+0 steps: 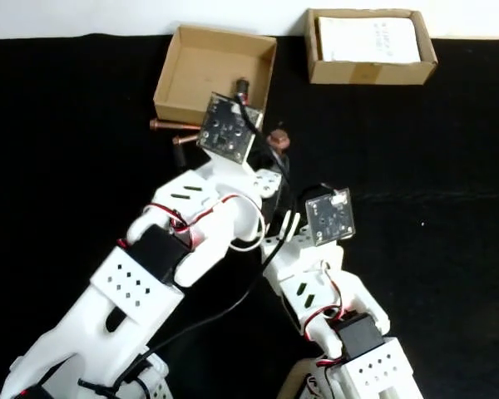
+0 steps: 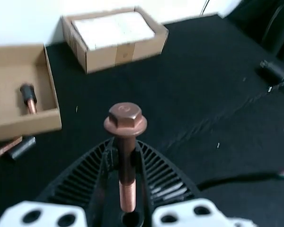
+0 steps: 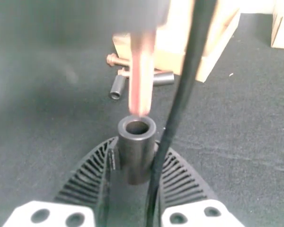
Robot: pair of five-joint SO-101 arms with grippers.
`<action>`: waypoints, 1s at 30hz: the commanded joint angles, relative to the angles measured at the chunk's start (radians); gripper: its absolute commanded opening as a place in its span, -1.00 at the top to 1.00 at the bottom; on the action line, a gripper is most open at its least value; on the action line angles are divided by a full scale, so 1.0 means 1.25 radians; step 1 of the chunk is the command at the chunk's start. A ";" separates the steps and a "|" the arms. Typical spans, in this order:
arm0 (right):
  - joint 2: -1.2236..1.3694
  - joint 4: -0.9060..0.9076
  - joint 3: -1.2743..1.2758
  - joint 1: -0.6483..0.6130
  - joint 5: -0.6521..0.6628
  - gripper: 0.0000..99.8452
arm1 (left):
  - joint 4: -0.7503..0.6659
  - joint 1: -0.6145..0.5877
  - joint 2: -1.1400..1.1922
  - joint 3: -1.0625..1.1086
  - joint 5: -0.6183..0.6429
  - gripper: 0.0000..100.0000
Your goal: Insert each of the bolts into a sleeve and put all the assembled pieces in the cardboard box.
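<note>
Bolt (image 2: 127,166) is clamped in the left tool (image 2: 126,149), hex head outward. Its threaded tip hangs just over the mouth of the sleeve (image 3: 137,144), which the right tool (image 3: 136,163) grips upright. Farther off, spare sleeves and spare bolts lie on the black worktop (image 1: 449,166) beside the cardboard box (image 1: 191,71). The box holds one assembled piece (image 1: 241,86).

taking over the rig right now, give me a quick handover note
The left gripper is shut on a bolt, thread end down.
The right gripper is shut on a sleeve, held upright.
The bolt tip sits just above the sleeve's mouth, not yet in.
Done: one assembled piece lies in the cardboard box.
Left: seat this bolt, box the piece, then pair the loose bolts and loose sleeves beside the box.
</note>
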 commanded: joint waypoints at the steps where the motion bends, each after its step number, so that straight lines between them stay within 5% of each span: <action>1: -0.017 -0.012 -0.050 -0.003 -0.006 0.99 | -0.017 0.012 -0.020 0.015 0.001 0.98; 30: -0.017 -0.012 -0.042 -0.002 -0.004 0.99 | -0.002 0.023 -0.021 0.030 0.001 0.98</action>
